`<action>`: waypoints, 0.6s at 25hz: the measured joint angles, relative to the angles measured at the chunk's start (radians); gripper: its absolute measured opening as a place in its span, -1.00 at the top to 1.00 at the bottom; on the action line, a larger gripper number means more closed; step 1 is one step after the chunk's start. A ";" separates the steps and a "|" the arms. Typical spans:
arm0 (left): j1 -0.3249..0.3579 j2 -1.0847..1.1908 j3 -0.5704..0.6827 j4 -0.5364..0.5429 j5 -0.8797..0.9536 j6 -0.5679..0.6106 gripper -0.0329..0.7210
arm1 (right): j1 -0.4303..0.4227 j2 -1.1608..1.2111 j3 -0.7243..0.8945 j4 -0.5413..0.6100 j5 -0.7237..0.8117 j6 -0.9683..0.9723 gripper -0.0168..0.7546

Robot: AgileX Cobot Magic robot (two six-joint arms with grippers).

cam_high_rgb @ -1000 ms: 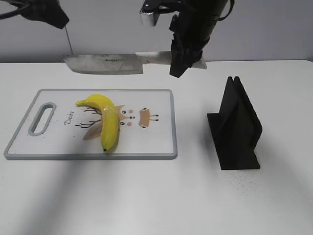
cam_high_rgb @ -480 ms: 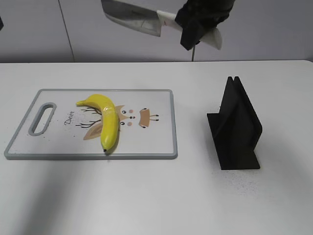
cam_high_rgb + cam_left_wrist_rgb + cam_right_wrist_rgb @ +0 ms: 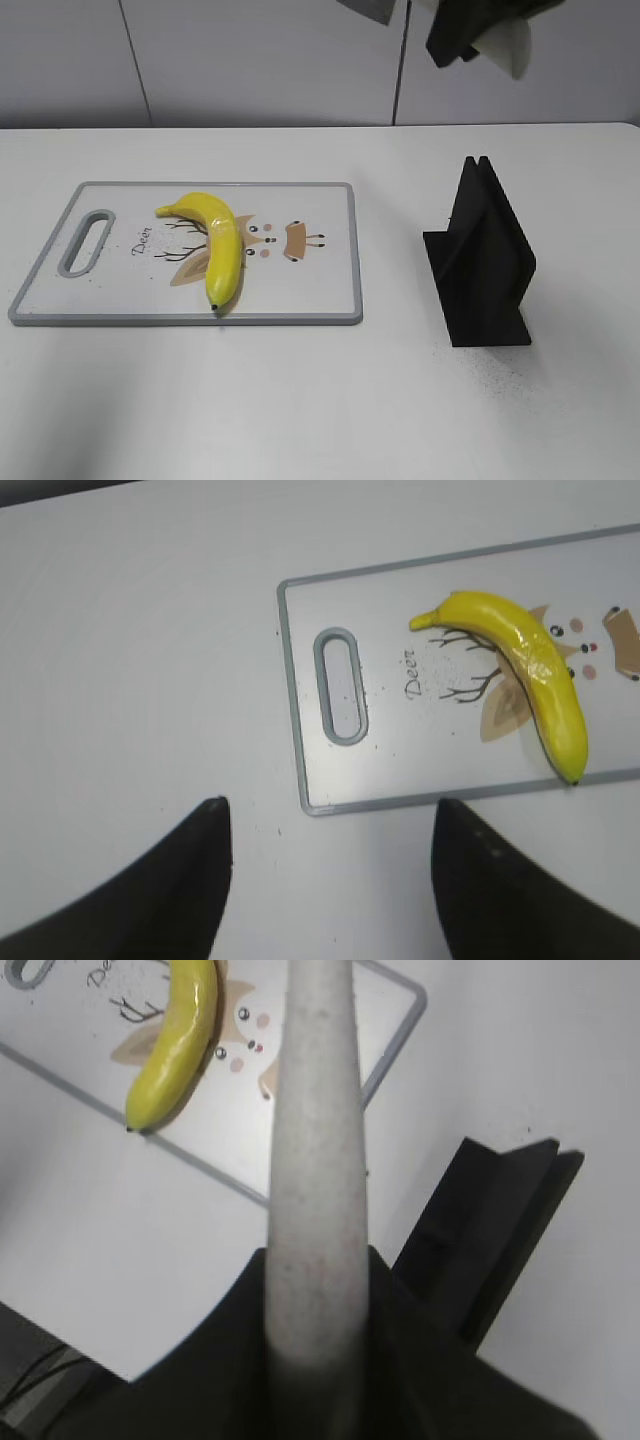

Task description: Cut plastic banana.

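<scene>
Now the plastic banana [image 3: 218, 250] lies whole on the cutting board [image 3: 320, 290], left of the middle of the bench [image 3: 320, 400], with its stem toward the far left and its dark tip touching the near edge of the board. Its long axis runs mostly from far to near, with a curve.

The right gripper [image 3: 470, 30] is high above the far side of the bench, clamped on the pale handle of the knife [image 3: 315, 1160]; the banana is below it and to the left. In my judgement the blade must come down and leftward across this axis.

The left gripper [image 3: 330, 870] hangs with its fingers apart, holding nothing, high up and off beyond the handle-hole end of the board, so it is the farther one.

The black stand [image 3: 485, 260] is well apart on the right, and the room over the board is open.
</scene>
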 joint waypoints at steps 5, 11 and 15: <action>0.000 -0.149 0.179 0.000 0.002 -0.003 -0.66 | 0.000 -0.124 0.196 0.000 0.001 0.012 0.54; 0.000 -0.330 0.368 0.000 0.003 -0.019 -0.66 | 0.000 -0.224 0.378 0.000 -0.001 0.056 0.54; 0.000 -0.468 0.478 0.000 0.004 -0.021 -0.66 | 0.000 -0.286 0.497 0.000 -0.039 0.085 0.54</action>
